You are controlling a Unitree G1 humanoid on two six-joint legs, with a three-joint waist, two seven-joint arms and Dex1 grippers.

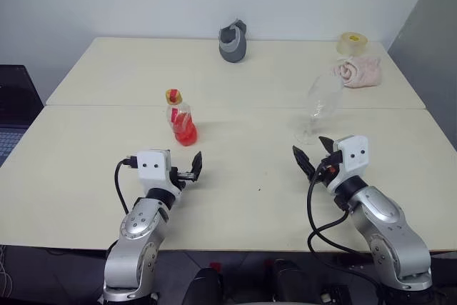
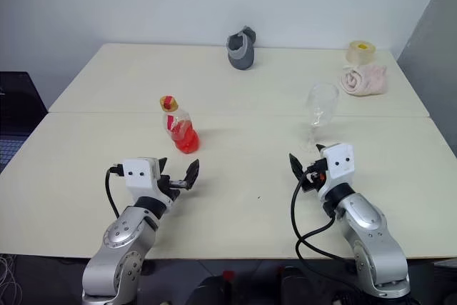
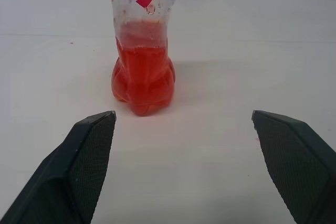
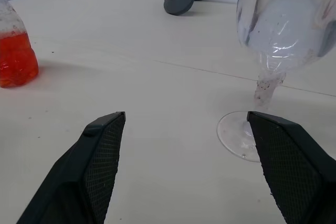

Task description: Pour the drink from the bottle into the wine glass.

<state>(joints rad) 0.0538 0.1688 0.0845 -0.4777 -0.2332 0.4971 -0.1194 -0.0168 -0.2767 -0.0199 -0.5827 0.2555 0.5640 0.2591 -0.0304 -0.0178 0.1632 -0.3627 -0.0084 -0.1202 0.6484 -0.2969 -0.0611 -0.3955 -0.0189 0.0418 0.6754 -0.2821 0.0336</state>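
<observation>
Bottle (image 1: 180,118) first: your left gripper (image 1: 193,169) sits just short of it with both black fingers (image 3: 89,156) spread wide and nothing between them. It stands upright on the table (image 1: 235,198), capped in yellow and red, its lower part filled with the red drink (image 3: 143,80). Your right gripper (image 1: 312,155) is also spread wide and empty, low over the tabletop. Ahead of it and to the right you have the wine glass (image 2: 320,113), upright on its round foot (image 4: 242,135), bowl empty, the foot lying close to one right finger (image 4: 286,166); whether they touch you cannot tell. Bottle and glass stand well apart, bottle on your left, glass on your right. Farther back you see a grey object (image 1: 233,41) near the far edge, and at the far right corner a pink cloth (image 1: 357,71) with a roll of tape (image 1: 352,42) just behind it.
</observation>
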